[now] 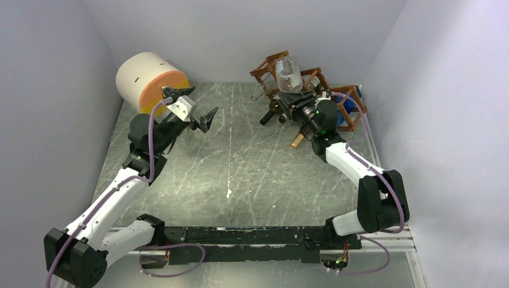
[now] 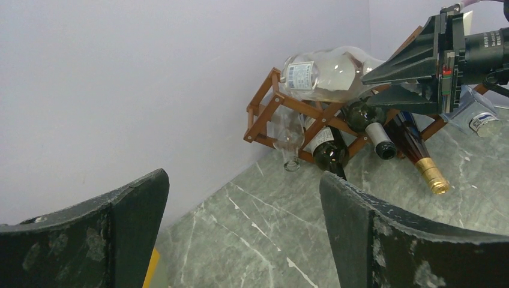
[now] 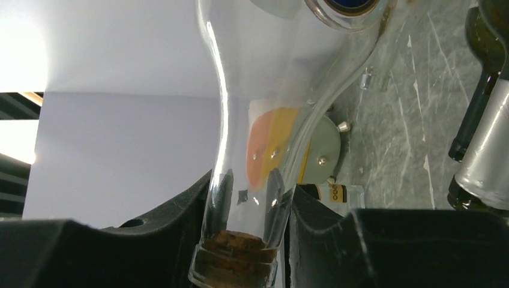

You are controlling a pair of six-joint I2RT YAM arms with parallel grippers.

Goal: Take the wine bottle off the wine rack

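Heads up, that clear wine bottle (image 1: 289,75) is all glass and looks empty, so figure it's lightish but rigid, slick, and very breakable if it clips the wood or drops. The neck just above the cork (image 3: 237,243) is the sensible place to hold. That's where your right tool (image 3: 249,222) is, with both pads pressed against the neck from either side, pinching it. A neck-only hold on smooth glass can let the fat end swing, so I'd guess slow and level is safest.

The bottle lies on its side across the top of the wine rack (image 1: 262,71), up at about 1 o'clock on the surface (image 1: 240,174). Its body is toward 12 and its neck points back to roughly 5, straight into the tool. Dark bottles (image 2: 327,153) sit in the cubbies underneath. Your left tool (image 1: 195,107) is spread wide, holding nothing, over at 10 o'clock and well apart.
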